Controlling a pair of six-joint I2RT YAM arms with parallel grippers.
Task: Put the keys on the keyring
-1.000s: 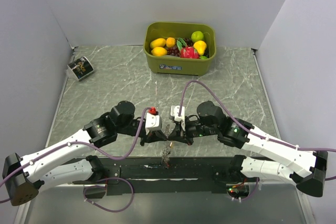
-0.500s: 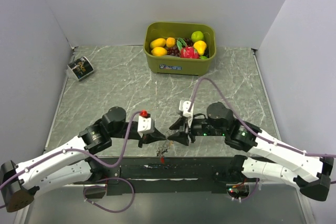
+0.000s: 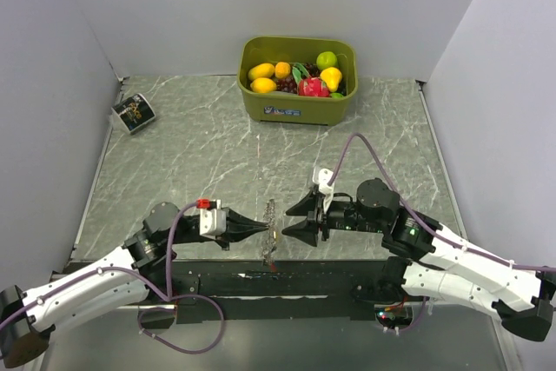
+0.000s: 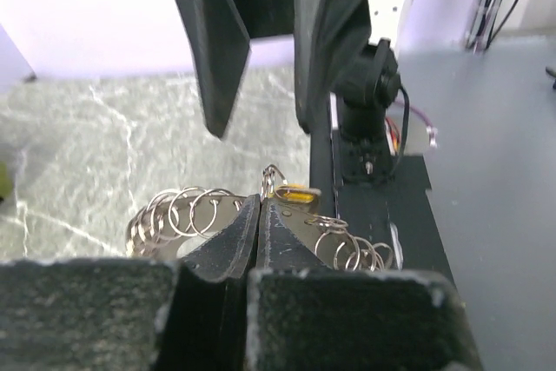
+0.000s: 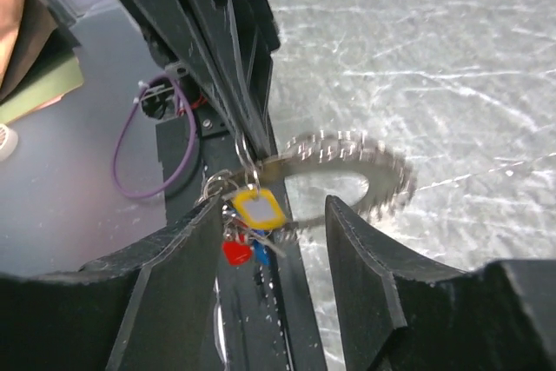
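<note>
The keyring [image 4: 184, 213], a loop of many small metal coils, hangs in the air from my left gripper [image 4: 261, 202], which is shut on it. In the right wrist view the keyring [image 5: 369, 161] is blurred by motion. The keys [image 5: 254, 209] dangle in a bunch from the loop beside the left fingertips: a yellow tag, with a red one [image 5: 234, 252] and a blue one below it. My right gripper [image 5: 274, 223] stands open just to the right of the bunch, its pads apart from it. From above, the left gripper [image 3: 263, 230] and right gripper [image 3: 288, 221] face each other over the table's near edge.
A green bin [image 3: 297, 107] of toy fruit stands at the back of the marble table [image 3: 191, 145]. A small printed card [image 3: 133, 112] lies at the far left. The black base rail [image 3: 287, 280] runs under the grippers, with purple cables [image 3: 187, 319] beside it.
My right gripper has opened and let go of the keys. Both arms have risen a little, the left one with the keyring.
</note>
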